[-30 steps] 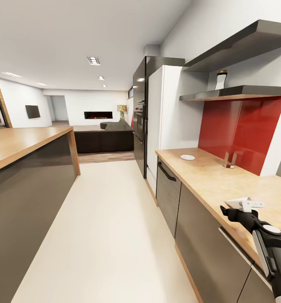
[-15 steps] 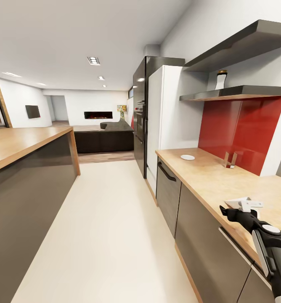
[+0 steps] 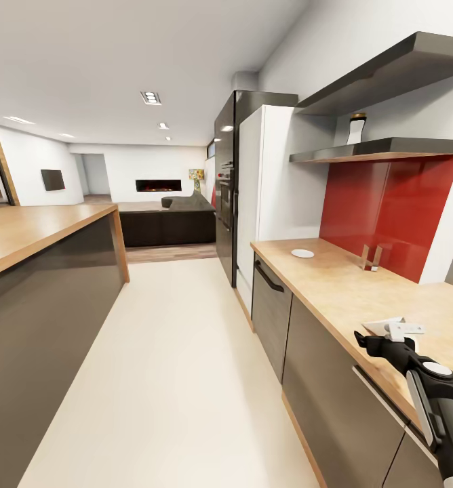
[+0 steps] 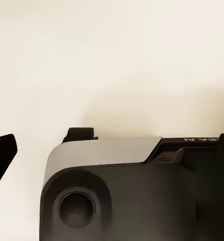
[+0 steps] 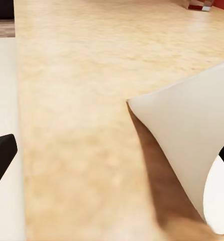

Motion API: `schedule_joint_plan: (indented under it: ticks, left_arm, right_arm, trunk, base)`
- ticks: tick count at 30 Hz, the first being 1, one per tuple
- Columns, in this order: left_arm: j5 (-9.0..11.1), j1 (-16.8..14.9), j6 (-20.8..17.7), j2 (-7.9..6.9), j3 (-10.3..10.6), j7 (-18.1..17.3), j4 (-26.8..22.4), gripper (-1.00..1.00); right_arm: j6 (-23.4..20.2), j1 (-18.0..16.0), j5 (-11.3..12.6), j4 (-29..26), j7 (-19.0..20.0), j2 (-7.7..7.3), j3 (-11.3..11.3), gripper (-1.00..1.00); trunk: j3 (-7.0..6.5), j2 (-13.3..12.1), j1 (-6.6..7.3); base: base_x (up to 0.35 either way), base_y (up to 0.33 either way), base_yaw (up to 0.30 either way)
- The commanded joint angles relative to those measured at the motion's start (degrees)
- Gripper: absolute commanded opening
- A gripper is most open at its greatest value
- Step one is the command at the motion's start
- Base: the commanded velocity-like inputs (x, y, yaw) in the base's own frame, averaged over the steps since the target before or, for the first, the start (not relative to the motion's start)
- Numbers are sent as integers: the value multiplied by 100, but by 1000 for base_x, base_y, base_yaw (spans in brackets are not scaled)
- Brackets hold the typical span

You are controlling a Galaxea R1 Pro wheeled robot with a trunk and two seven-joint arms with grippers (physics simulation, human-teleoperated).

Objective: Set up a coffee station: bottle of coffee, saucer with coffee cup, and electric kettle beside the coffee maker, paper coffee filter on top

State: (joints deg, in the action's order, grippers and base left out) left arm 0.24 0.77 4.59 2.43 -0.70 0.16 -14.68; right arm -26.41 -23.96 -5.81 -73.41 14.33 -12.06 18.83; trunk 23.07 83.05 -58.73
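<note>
The right tool (image 3: 397, 332) hangs over the light wood-grain kitchen countertop (image 3: 335, 285), its jaws parted around the thin off-white paper coffee filter (image 3: 381, 326). The filter lies between that tool's jaws, touching the countertop, so the right arm seems nearer.

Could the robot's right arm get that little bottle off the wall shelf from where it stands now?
Probably not. The bottle of coffee stands on the kitchen shelf, high and farther along the wall, while the right gripper sits low over the kitchen countertop at the paper coffee filter.
</note>
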Motion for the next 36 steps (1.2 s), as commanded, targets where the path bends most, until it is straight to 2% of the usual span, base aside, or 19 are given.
schedule_joint_plan:
  ticks: [1,36]
  left_arm:
    - [2,2,7,2,-7,2,-8,100]
    - [2,2,7,-1,-7,5,-8,100]
  right_arm:
    - [-23,-4,-60,-8,52,2,12,100]
    - [-22,-4,-52,-7,52,1,16,100]
  trunk:
    - [5,3,0]
    - [5,3,0]
  base:
    - [0,0,0]
    - [11,-38,0]
